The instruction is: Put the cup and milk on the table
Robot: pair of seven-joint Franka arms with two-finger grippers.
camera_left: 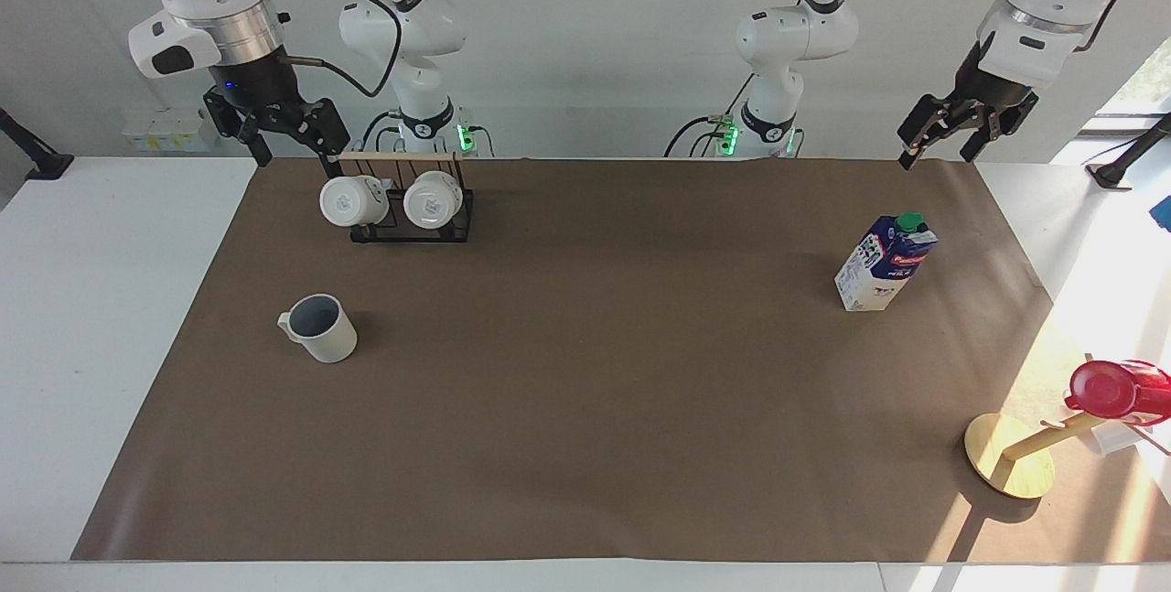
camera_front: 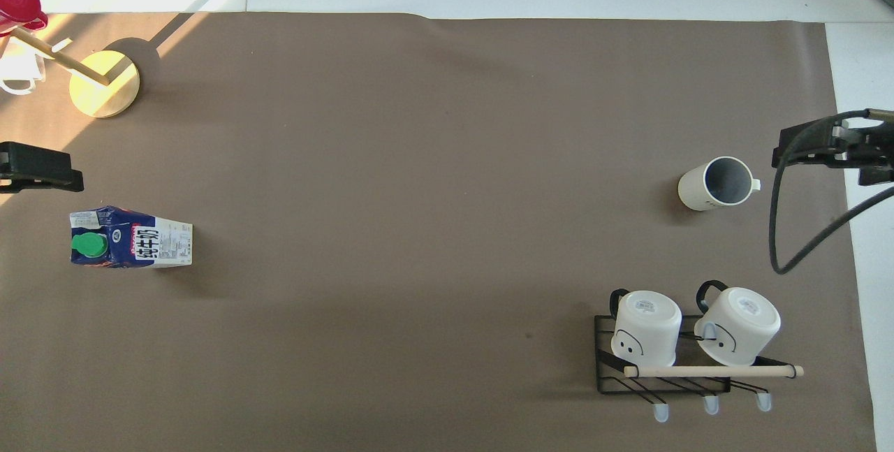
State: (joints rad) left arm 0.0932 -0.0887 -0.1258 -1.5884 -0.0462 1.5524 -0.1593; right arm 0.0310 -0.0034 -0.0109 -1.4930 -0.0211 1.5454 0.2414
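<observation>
The cup (camera_left: 320, 328) stands upright on the table's brown mat (camera_left: 595, 391) toward the right arm's end; it also shows in the overhead view (camera_front: 716, 184). The milk (camera_left: 883, 263) stands upright on the mat toward the left arm's end, green cap up, and shows in the overhead view too (camera_front: 133, 246). My left gripper (camera_left: 935, 157) is raised, open and empty, over the mat's edge, apart from the carton; its tip shows in the overhead view (camera_front: 38, 172). My right gripper (camera_left: 293, 153) hangs open and empty, raised beside the mug rack, and shows in the overhead view (camera_front: 831, 148).
A black wire rack (camera_left: 412, 208) with two glossy white mugs stands near the robots at the right arm's end. A wooden stand with a round base (camera_left: 1009, 467) and a red cup (camera_left: 1111, 388) stands at the left arm's end, far from the robots.
</observation>
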